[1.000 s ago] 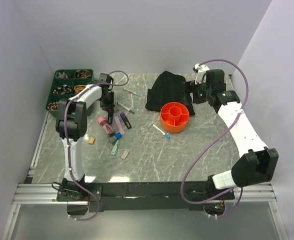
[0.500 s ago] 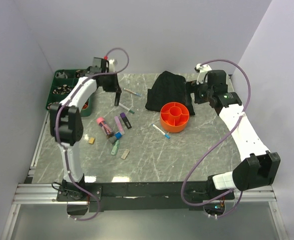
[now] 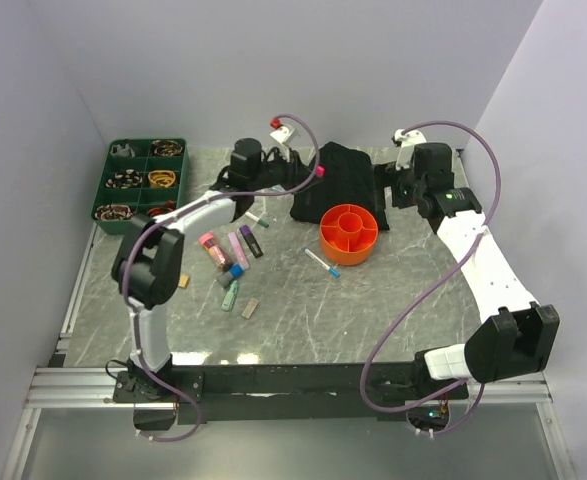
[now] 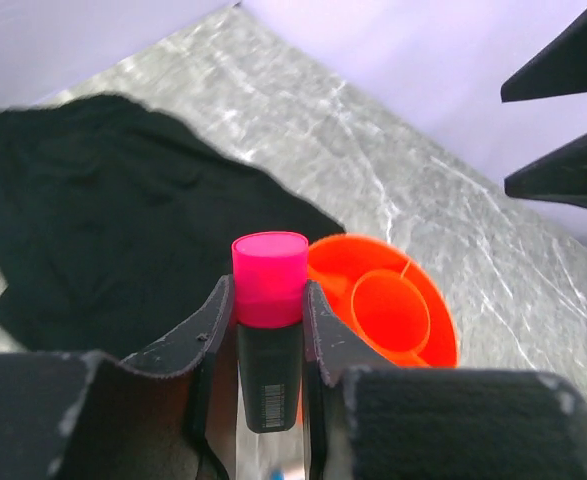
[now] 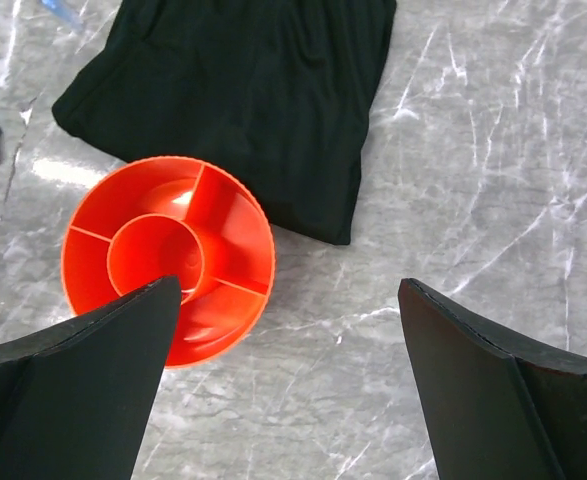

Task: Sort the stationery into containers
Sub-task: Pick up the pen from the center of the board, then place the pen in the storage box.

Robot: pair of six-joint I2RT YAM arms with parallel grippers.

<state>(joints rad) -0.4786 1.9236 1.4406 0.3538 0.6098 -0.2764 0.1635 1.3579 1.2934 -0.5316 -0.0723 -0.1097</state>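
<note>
My left gripper (image 4: pixel 266 290) is shut on a black marker with a pink cap (image 4: pixel 269 268), held above the black cloth with the round orange tub (image 4: pixel 418 345) just beyond. From above, the marker's pink cap (image 3: pixel 320 172) shows at the left gripper (image 3: pixel 311 173). My right gripper (image 5: pixel 288 284) hangs open and empty beside the orange tub (image 5: pixel 248 215). On the marble lie a pink marker (image 3: pixel 211 250), a purple marker (image 3: pixel 239 245), a blue-ended marker (image 3: pixel 235 270), a green-capped pen (image 3: pixel 256 216), a blue-capped pen (image 3: pixel 321 263) and two tan erasers (image 3: pixel 184 281) (image 3: pixel 250 309).
The dark green compartment tray (image 3: pixel 110 180) stands at the back left with coiled bands in it. A black cloth heap (image 3: pixel 338 180) lies behind the orange tub (image 3: pixel 330 242). Walls close off the left, back and right sides.
My left arm rose from the markers beside the green tray and swung right, over the black cloth, with the pink-capped marker in its jaws. The right arm has barely moved.
</note>
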